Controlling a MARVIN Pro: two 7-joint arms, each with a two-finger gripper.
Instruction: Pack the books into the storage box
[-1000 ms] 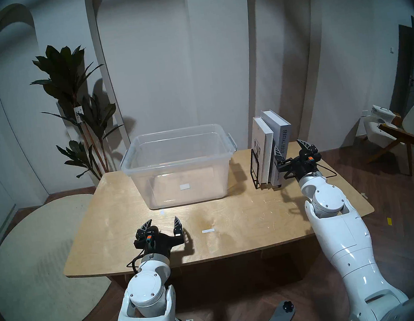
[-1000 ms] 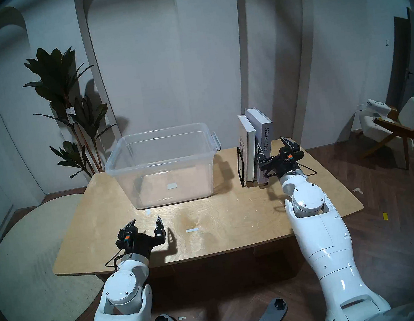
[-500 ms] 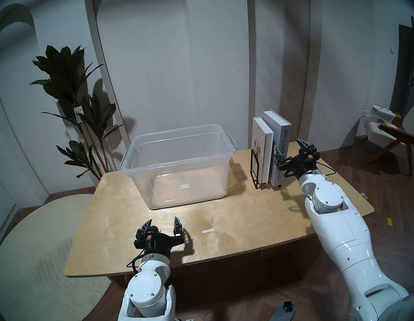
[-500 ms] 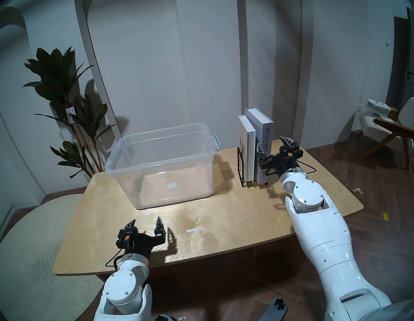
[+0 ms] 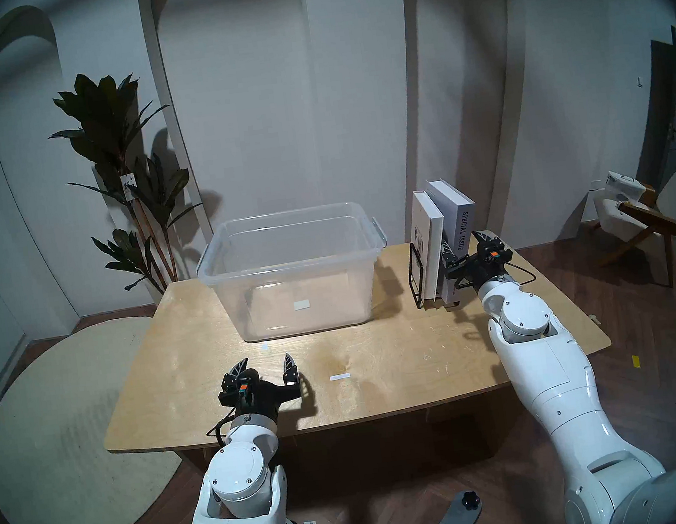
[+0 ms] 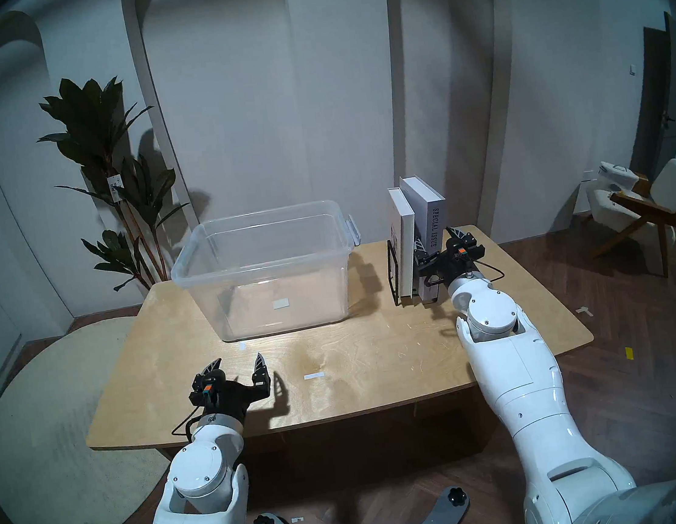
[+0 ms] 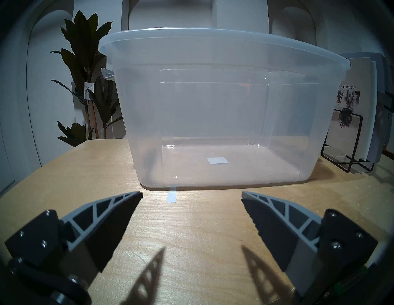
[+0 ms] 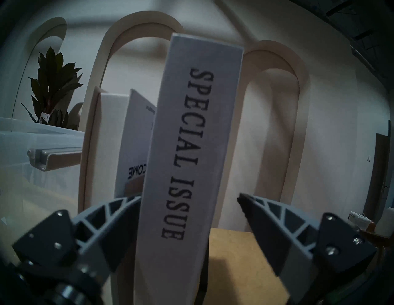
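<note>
Wooden table [image 5: 382, 360] carries the clear box [image 5: 291, 261] at centre rear and a black rack [image 5: 416, 277] to its right. Both books stand upright in the rack, long axes vertical, spines toward the robot: white book [image 5: 431, 243] left, grey book [image 5: 458, 232] right, with a gap between them. The right gripper [image 8: 189, 213] points level and forward, fingers released and spread, straddling the grey book's lower spine. The left gripper [image 5: 265, 364] rests spread and empty over the near table, aimed at the box.
</note>
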